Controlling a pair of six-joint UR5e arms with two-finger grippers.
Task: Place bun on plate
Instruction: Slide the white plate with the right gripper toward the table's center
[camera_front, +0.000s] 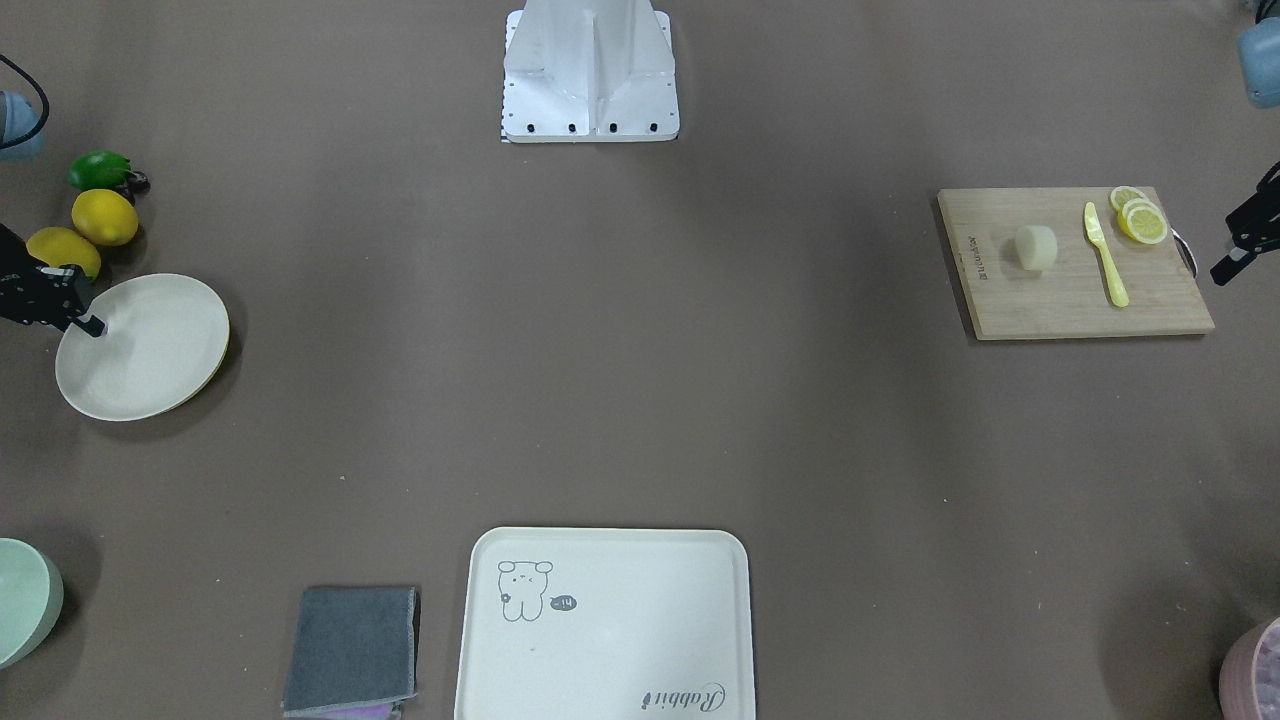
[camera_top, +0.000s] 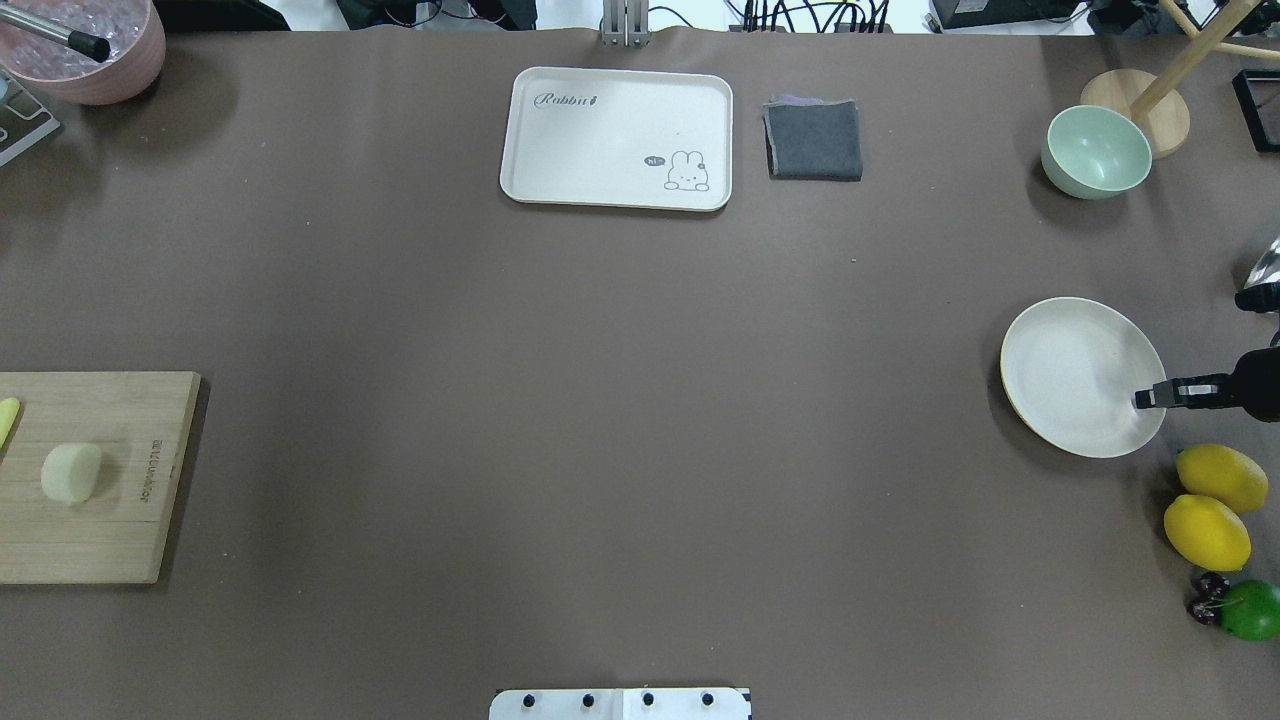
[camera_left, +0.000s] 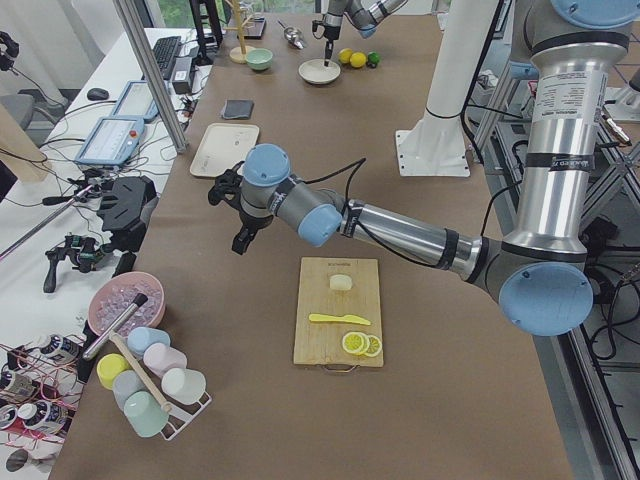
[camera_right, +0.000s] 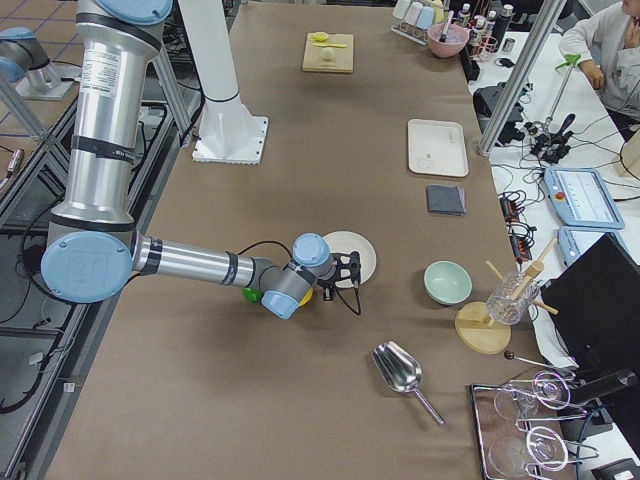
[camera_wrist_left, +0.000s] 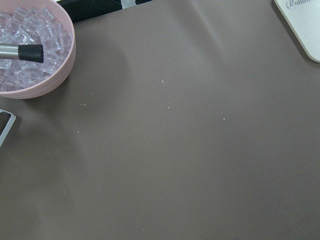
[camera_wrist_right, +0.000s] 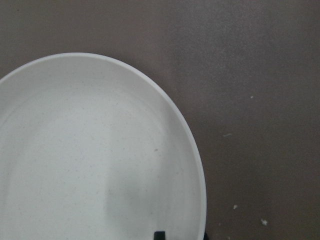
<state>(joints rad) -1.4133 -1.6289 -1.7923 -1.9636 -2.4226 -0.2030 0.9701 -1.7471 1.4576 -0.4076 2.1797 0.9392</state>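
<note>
— Where is the bun (camera_top: 70, 472)?

— Low at the left edge of the overhead view, on the wooden cutting board (camera_top: 110, 540), lying on its side. It is almost as thick as it is long, so the long axis is faint. It seems to run left to right in that view, with the rounded end toward the frame's left edge and the blunter end toward the board's printed side. In the front-facing view a yellow knife (camera_front: 1105, 255) lies just beside it, with lemon slices (camera_front: 1140, 218) past the knife at the board's upper right corner.

— And the left gripper (camera_front: 1222, 250)?

— At the right edge of the front-facing view, just off the board and apart from the bun. Its fingers stand spread, with nothing between them.

— The plate (camera_top: 1060, 350)?

— Middle right of the overhead view, tipped on the table (camera_top: 600, 400), well apart from the bun. Two lemons (camera_top: 1207, 532) lie just below it.

— The right gripper (camera_top: 1142, 400)?

— It juts in from the right edge, its tip over the plate's lower right rim. Only one finger shows plainly, so I cannot tell whether the jaws are spread or closed, or whether it touches the plate.

— Farther off?

— Along the top are a cream tray (camera_top: 600, 140), a grey cloth (camera_top: 813, 140) and a green bowl (camera_top: 1095, 150).
</note>
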